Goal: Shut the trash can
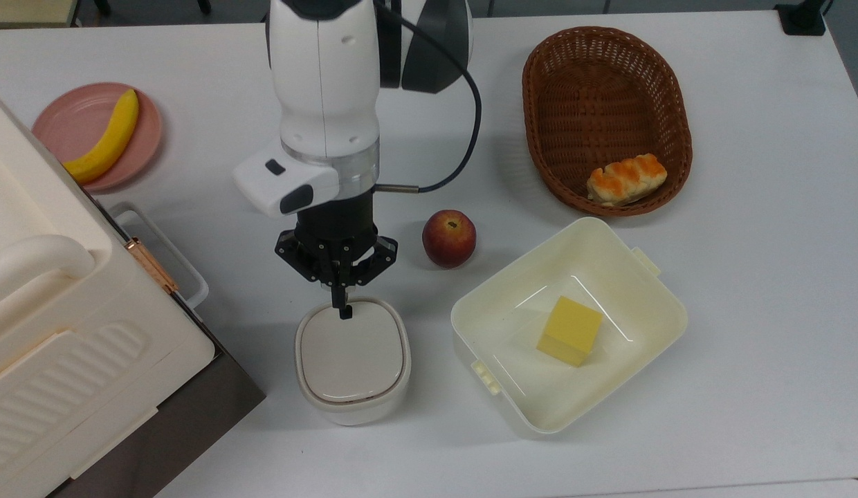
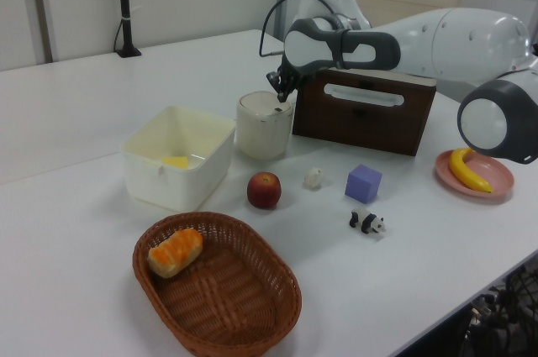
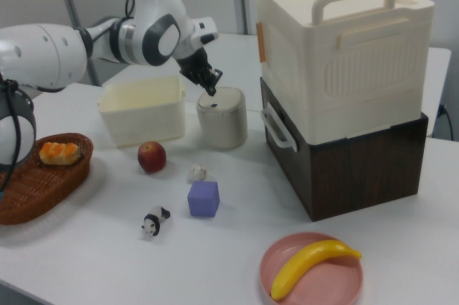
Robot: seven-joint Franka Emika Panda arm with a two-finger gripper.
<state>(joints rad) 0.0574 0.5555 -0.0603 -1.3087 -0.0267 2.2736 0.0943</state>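
Note:
The trash can [image 1: 351, 360] is a small off-white rounded bin in front of the arm, and its flat grey lid [image 1: 352, 353] lies level on the rim. My gripper [image 1: 342, 302] points slantwise down at the lid's far edge. Its fingers are shut together with nothing between them, and the tip sits right at the small black button [image 1: 345, 315]. In the left view, the gripper [image 2: 282, 97] hovers at the top edge of the trash can [image 2: 264, 128]. The right view has the gripper [image 3: 211, 90] just above the trash can [image 3: 221, 120].
A red apple [image 1: 448, 238] lies right of the gripper. The cream square tub [image 1: 650, 297] holds a yellow block [image 1: 569, 330]. A big cream box [image 1: 48, 346] on a brown base stands at the top view's left, a wicker basket [image 1: 540, 90] with bread and a pink plate [image 1: 76, 117] with a banana farther back.

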